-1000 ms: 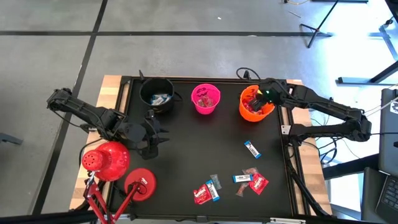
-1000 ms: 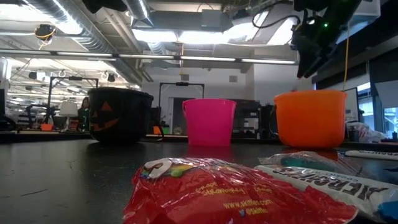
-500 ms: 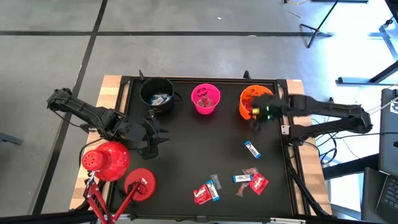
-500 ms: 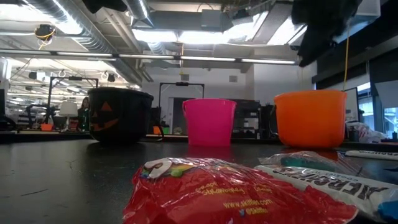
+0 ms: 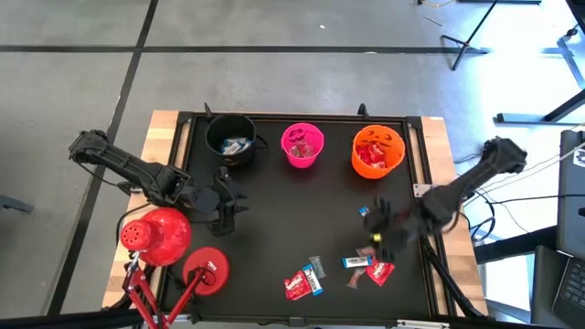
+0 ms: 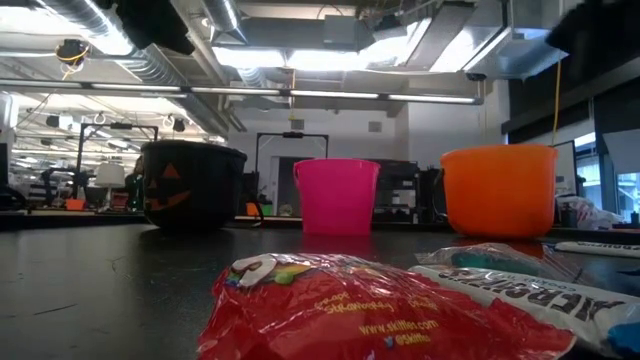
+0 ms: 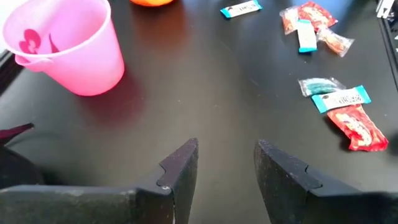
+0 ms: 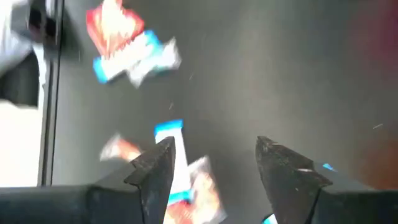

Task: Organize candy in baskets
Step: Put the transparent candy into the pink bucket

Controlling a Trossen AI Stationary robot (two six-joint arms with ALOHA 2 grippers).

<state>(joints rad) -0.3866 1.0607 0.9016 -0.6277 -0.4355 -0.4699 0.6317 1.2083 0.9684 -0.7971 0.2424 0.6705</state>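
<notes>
My right tool (image 5: pixel 382 228) hangs low over the near right part of the surface (image 5: pixel 274 219), its fingers spread with nothing between them; my right wrist view shows bare gap and loose wrappers below. I judge it is placed there to pick the next sweet, since the candy not yet sorted lies just under and beside it: a blue-and-white piece and a red one (image 5: pixel 379 269) close together, and a second cluster of red and blue wrappers (image 5: pixel 303 281) a little farther toward the left.

My left tool (image 5: pixel 225 199) waits over the left half of the surface, just in front of the black bucket (image 5: pixel 230 138), fingers parted and empty. Beside it, at the near left corner, stand the red lamp heads (image 5: pixel 155 236), which are no part of the job.

Along the far edge the three buckets sit in a row, well apart from the loose sweets: black on the left, the pink bucket (image 5: pixel 303 146) in the middle, the orange bucket (image 5: pixel 377 153) on the right. The black one shows pale wrappers inside, the pink and the orange red ones, so sorting seems to go by kind and is partly done.
</notes>
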